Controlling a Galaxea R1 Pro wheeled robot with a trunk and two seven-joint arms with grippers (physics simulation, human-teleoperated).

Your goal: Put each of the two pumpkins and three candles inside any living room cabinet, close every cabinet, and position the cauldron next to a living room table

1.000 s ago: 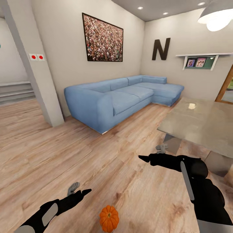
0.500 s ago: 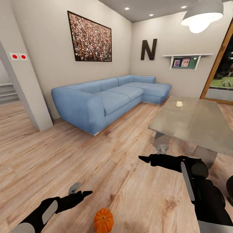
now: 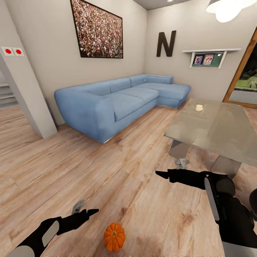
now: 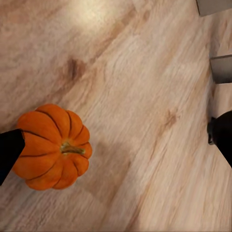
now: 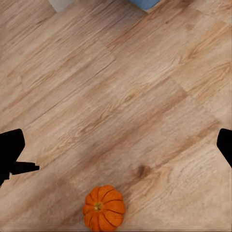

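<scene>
Orange ribbed pumpkin (image 5: 104,208) upright on light wooden floor (image 5: 121,96), black fingertips (image 5: 10,150) spread wide at opposite edges, blue sofa corner (image 5: 144,4)

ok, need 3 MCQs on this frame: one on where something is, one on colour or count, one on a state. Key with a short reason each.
1. Where does the pumpkin rest?
A. on the sofa
B. on the wooden floor between the two arms
C. on the table

2. What colour is the sofa?
A. blue
B. green
C. red

3. What is the state of the left pincer relative to the pumpkin?
A. clamped on it
B. lifting it off the floor
C. beside it, not holding it

Key:
1 B: the head view shows it on the floor planks, between the left pincer and the right pincer.
2 A: its cushions and arms are light blue.
3 C: in the head view floor shows between the pincer tip and the pumpkin, which sits alone on the floor.
</scene>
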